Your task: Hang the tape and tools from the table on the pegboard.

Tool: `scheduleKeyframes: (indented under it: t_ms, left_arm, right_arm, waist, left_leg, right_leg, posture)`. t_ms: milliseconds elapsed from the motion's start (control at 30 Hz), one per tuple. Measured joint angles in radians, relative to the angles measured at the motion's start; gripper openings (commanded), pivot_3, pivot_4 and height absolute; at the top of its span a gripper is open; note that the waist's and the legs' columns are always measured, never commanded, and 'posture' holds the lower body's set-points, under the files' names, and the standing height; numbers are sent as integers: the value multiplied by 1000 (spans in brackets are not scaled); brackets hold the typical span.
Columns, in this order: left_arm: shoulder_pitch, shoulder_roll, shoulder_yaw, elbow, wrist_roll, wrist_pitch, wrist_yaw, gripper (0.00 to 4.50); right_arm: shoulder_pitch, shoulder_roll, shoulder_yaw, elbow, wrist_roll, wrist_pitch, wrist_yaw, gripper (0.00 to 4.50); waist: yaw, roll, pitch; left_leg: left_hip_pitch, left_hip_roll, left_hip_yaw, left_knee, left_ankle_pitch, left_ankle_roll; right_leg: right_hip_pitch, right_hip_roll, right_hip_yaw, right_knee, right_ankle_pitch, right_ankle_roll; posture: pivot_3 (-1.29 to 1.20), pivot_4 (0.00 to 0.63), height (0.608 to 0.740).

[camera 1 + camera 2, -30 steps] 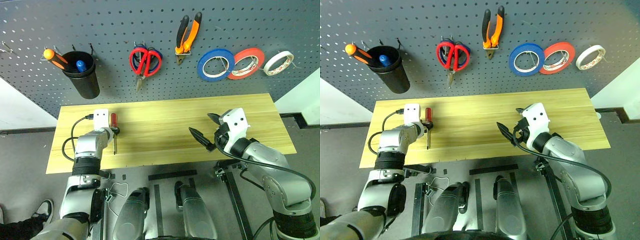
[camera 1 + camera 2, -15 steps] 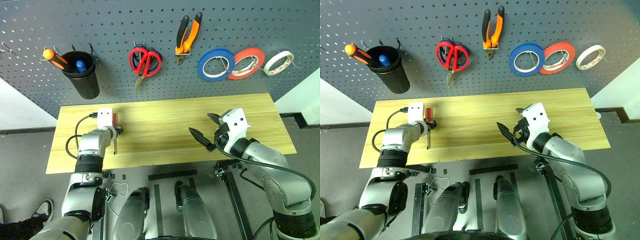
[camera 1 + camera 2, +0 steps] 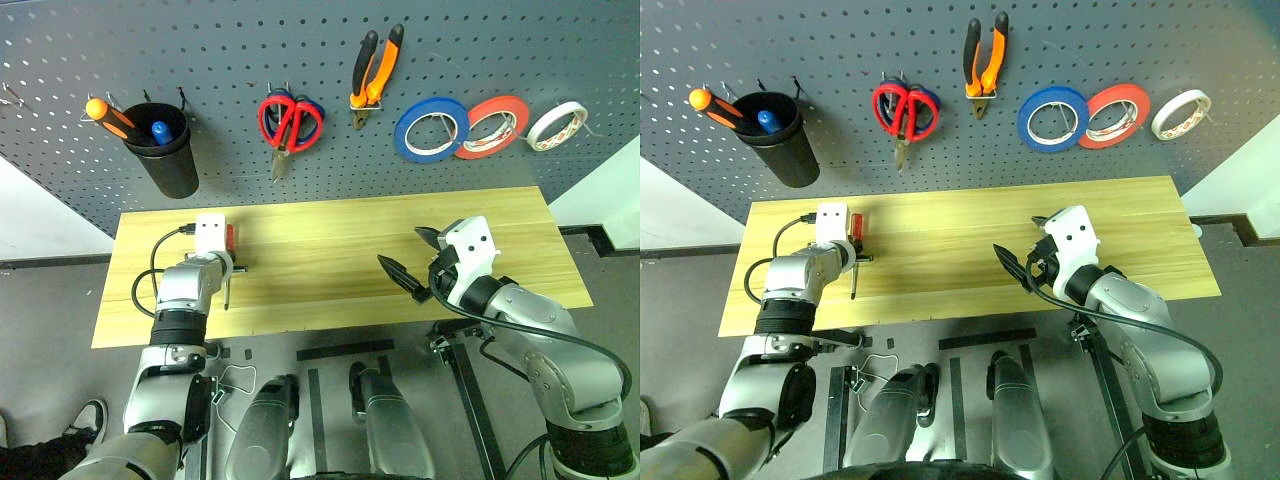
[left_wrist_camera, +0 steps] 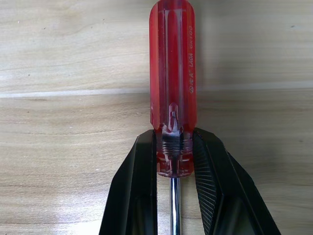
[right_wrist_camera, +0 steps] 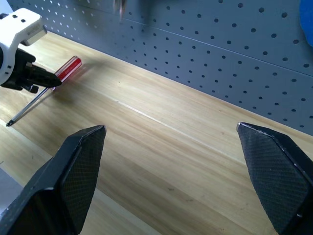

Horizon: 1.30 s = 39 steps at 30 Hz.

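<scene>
- Red-handled screwdriver (image 4: pixel 172 93): it lies flat on the left part of the table (image 3: pixel 330 260), handle toward the far edge and pegboard, bare shaft running toward the near edge; the step in hand looks like the grasp on this last tool left on the tabletop
- Left gripper (image 4: pixel 174 161): its two black fingers (image 4: pixel 142 186) are clamped on the collar at the near end of the handle, one on each side, with the shaft passing between them
- Next move, as a judgement: lift the screwdriver clear of the wood without letting it pivot in the grip, then carry it up to the pegboard (image 3: pixel 230 50), perhaps to the black cup (image 3: pixel 165 150) at the far left, where an orange-handled screwdriver (image 3: pixel 110 117) already sits
- Right gripper (image 3: pixel 413 258): its fingers stand wide apart and hold nothing, hovering over the right half of the table, well apart from the screwdriver
- Already hung on the far panel: red-handled scissors (image 3: pixel 289 121), orange-and-black pliers (image 3: pixel 376 66), and at the far right the whitish tape (image 3: pixel 557 125) beside a blue roll (image 3: pixel 431 129) and a red-orange roll (image 3: pixel 491 126)
</scene>
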Motion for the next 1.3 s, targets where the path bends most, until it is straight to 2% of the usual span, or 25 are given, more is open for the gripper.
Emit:
scheduleKeyframes:
  t_ms: [200, 400, 533, 667, 767, 867, 1000, 1167, 1300]
  left_arm:
    - [8, -34, -33, -143, -25, 72, -50, 646]
    - [18, -23, -160, -372, -113, 240, -203, 646]
    - [24, 20, -216, -499, -151, 281, -276, 646]
    - [70, 96, -305, -610, -157, 244, -346, 646]
    - [167, 136, -373, -670, -120, 111, -366, 646]
    - [297, 181, -421, -707, -24, -142, -345, 645]
    - [433, 138, -390, -731, 56, -482, -269, 645]
    - [428, 101, -330, -710, 167, -767, -150, 645]
    - [348, 102, -280, -634, 239, -891, -92, 645]
  right_arm:
    - [-11, 0, 7, 5, -4, -7, 5, 4500]
    - [-36, -2, 9, 7, -10, -9, 15, 4500]
    - [-41, -2, 9, 27, -21, -19, 19, 4500]
    - [-50, -2, 15, 44, -29, -26, 20, 4500]
    - [-59, -2, 17, 51, -32, -32, 24, 4500]
    - [-65, -5, 18, 56, -36, -45, 29, 4500]
    - [-66, -8, 17, 62, -41, -52, 30, 4500]
    - [-51, -2, -16, 35, 45, -86, 100, 4500]
    - [-22, 3, -90, -59, 243, -113, 208, 4500]
  waist:
    - [1, 0, 0]
    - [-1, 0, 0]
    - [-2, 0, 0]
    - [-1, 0, 0]
    - [0, 0, 0]
    - [0, 0, 0]
    - [9, 0, 0]
    - [25, 1, -1]
    - [25, 1, -1]
  left_leg:
    - [0, 0, 0, 0, 0, 0]
    - [0, 0, 0, -1, 0, 0]
    - [0, 0, 0, -1, 0, -1]
    - [0, 0, 0, -1, 1, -1]
    - [0, 0, 0, -2, 1, -1]
    - [0, 0, 0, -5, 0, -1]
    - [-1, 0, 0, -5, 0, 0]
    - [-1, 0, 0, -5, 0, 0]
    - [-1, 0, 0, -5, 0, 1]
  right_leg:
    - [0, 0, 0, -1, 0, 0]
    - [0, 0, 0, -1, 0, 0]
    - [0, 0, 0, -1, 0, 0]
    - [0, 0, 1, -2, 0, 0]
    - [0, -1, 1, -3, 0, 0]
    - [-1, -1, 3, -4, 0, -1]
    - [-1, -3, 2, -4, 0, -1]
    - [-1, -2, 2, -5, 0, -1]
    - [0, -2, 0, -5, 0, 0]
  posture:
    - [10, 290, 740]
    - [13, 282, 740]
    - [19, 278, 740]
    - [24, 276, 740]
    - [26, 273, 740]
    - [26, 272, 740]
    - [28, 271, 740]
    - [30, 265, 740]
    - [29, 255, 740]
